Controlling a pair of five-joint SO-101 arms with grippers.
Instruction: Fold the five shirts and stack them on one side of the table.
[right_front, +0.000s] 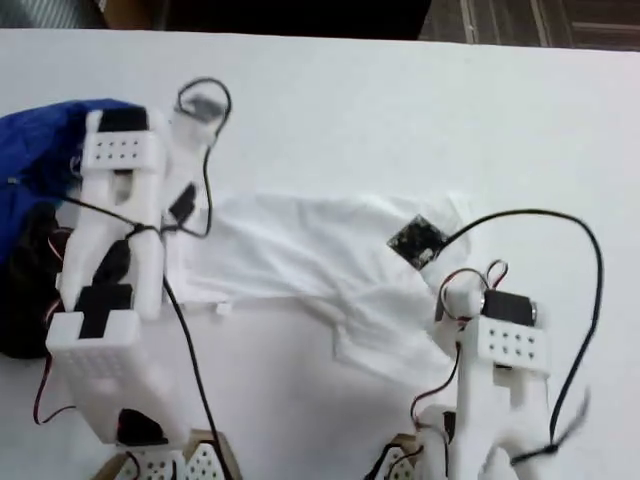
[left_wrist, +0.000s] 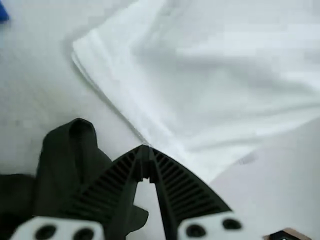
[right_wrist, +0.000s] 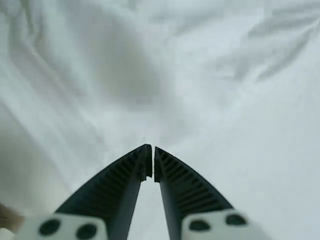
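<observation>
A white shirt (right_front: 320, 265) lies partly folded and creased across the middle of the table. Its folded edge (left_wrist: 115, 95) runs past my left gripper (left_wrist: 146, 152), which is shut, with its tips at that edge. A black shirt (left_wrist: 65, 165) lies bunched beside this gripper. My right gripper (right_wrist: 152, 152) is also shut, low over the wrinkled white cloth (right_wrist: 165, 75) near the shirt's right end. I cannot tell whether either gripper pinches fabric. A blue shirt (right_front: 40, 150) and the black shirt (right_front: 25, 295) sit heaped at the table's left edge.
The left arm (right_front: 110, 250) stretches over the heap of shirts on the left, and the right arm (right_front: 500, 345) stands at the front right. Black cables (right_front: 560, 225) loop over the table. Bare white tabletop (right_front: 400, 110) lies behind the white shirt.
</observation>
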